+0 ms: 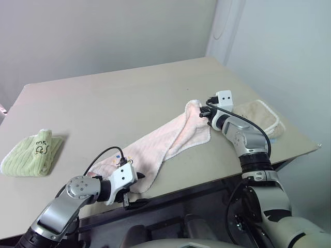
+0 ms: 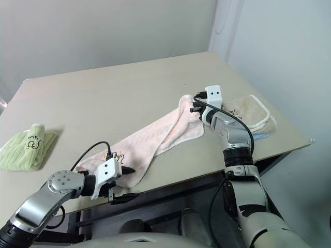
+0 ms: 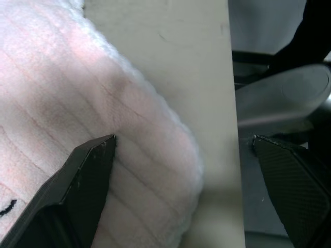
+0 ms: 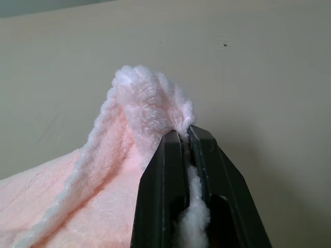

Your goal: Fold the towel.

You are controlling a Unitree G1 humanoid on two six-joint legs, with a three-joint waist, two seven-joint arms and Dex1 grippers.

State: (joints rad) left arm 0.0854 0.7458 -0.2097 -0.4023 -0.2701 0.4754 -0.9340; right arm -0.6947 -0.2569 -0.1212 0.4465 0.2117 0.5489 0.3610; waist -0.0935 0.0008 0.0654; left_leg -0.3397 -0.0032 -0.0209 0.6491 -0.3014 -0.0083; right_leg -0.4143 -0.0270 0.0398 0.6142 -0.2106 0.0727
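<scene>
At lower left the left gripper (image 1: 135,190) is standing wide open over the near end of the towel (image 1: 165,142), which is lying diagonally across the centre tabletop (image 1: 129,98), while the right gripper (image 1: 205,112) is pinching its far corner.

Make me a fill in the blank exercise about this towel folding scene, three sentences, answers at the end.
1. The right gripper is shut on the far end of the pale ____ towel.
2. The left gripper stands ____, its fingers either side of the towel's near corner at the table edge.
3. The folded towel by the table's left edge is ____.

Missing words: pink; open; green
</scene>
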